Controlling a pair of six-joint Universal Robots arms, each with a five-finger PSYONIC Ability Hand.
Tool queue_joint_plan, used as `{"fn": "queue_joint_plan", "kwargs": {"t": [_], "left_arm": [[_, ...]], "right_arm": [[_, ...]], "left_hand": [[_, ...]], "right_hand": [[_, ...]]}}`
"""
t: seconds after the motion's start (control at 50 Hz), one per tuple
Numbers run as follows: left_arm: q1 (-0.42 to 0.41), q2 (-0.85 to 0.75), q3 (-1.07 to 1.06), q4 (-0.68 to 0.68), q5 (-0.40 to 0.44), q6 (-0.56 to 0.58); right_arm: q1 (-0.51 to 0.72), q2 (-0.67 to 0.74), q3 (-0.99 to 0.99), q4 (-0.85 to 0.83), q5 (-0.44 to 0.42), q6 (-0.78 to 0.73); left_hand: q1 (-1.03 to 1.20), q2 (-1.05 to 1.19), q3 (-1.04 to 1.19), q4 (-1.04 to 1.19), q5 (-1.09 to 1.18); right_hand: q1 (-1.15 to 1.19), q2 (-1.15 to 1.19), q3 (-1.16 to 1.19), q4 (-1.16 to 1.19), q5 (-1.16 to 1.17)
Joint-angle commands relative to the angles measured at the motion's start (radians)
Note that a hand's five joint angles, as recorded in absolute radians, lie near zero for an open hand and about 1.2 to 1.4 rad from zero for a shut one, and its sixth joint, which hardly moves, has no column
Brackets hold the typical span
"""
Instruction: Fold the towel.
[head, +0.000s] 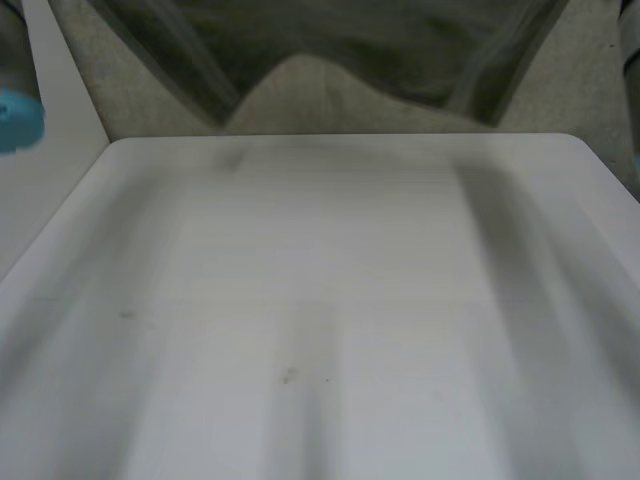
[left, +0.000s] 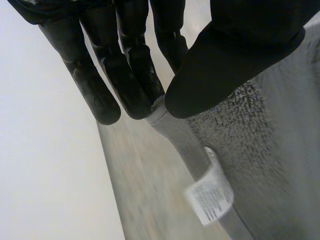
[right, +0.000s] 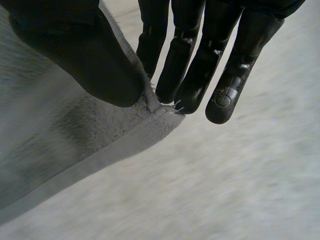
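Left hand (left: 226, 64), right hand (right: 85, 55) — each in a pinch on a corner of the towel (head: 335, 32), aloft beyond the table (head: 330, 300)

Head view's edge cuts off the towel (head: 340, 50); label (left: 210, 196) print unreadable.

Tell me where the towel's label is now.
In the left wrist view, the label hangs on the towel's edge, just past the corner that the left hand pinches.

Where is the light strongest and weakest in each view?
Head view: the white table is brightest, the towel dark. Left wrist view: the label is pale, the left robot hand black. Right wrist view: the right robot hand is darkest, the towel's hem paler.
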Motion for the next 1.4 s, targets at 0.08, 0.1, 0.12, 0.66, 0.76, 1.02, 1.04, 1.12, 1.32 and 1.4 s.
{"fn": "queue_joint_plan", "kwargs": {"t": [0.08, 0.1, 0.12, 0.66, 0.76, 1.02, 1.04, 1.12, 1.32, 1.4], "left_arm": [[0.014, 0.035, -0.543, 0.035, 0.103, -0.007], [0.017, 0.029, -0.608, 0.057, 0.107, -0.007], [0.017, 0.029, -0.609, 0.058, 0.107, -0.007], [0.163, 0.637, -1.187, -0.35, 0.163, 0.116], [0.208, 0.729, -1.192, -0.45, 0.264, 0.128], [0.231, 0.474, -1.135, -0.317, 0.315, 0.129], [0.229, 0.425, -1.108, -0.295, 0.312, 0.129], [0.218, 0.263, -1.007, -0.252, 0.302, 0.126], [0.104, 0.0, -0.757, -0.202, 0.166, 0.125], [0.09, -0.078, -0.669, -0.196, 0.127, 0.128]], "right_arm": [[-0.033, 0.023, 0.292, 0.184, -0.189, -0.003], [-0.048, 0.031, 0.338, 0.186, -0.206, -0.004], [-0.057, 0.043, 0.376, 0.19, -0.221, -0.006], [-0.29, -0.466, 0.651, 1.014, -0.335, -0.375], [-0.306, -0.508, 0.648, 0.999, -0.402, -0.393], [-0.252, -0.214, 0.633, 0.731, -0.344, -0.285], [-0.229, -0.168, 0.613, 0.712, -0.308, -0.284], [-0.165, -0.077, 0.558, 0.652, -0.246, -0.271], [-0.079, 0.159, 0.42, 0.35, -0.14, -0.184], [-0.062, 0.202, 0.372, 0.289, -0.105, -0.182]], "left_hand": [[0.206, 0.178, 0.179, 0.178, 0.199], [0.206, 0.178, 0.179, 0.178, 0.199], [0.206, 0.178, 0.179, 0.178, 0.199], [0.206, 0.178, 0.179, 0.178, 0.199], [0.206, 0.178, 0.179, 0.178, 0.199], [0.206, 0.178, 0.179, 0.178, 0.199], [0.206, 0.178, 0.179, 0.178, 0.199], [0.206, 0.178, 0.179, 0.178, 0.199], [0.206, 0.178, 0.179, 0.178, 0.199], [0.206, 0.178, 0.179, 0.178, 0.199]], "right_hand": [[0.421, 0.219, 0.207, 0.199, 0.24], [0.421, 0.219, 0.207, 0.199, 0.24], [0.421, 0.219, 0.207, 0.199, 0.24], [0.421, 0.219, 0.207, 0.199, 0.24], [0.421, 0.219, 0.207, 0.199, 0.24], [0.421, 0.219, 0.207, 0.199, 0.24], [0.421, 0.219, 0.207, 0.199, 0.24], [0.421, 0.219, 0.207, 0.199, 0.24], [0.421, 0.219, 0.207, 0.199, 0.24], [0.421, 0.219, 0.207, 0.199, 0.24]]}}
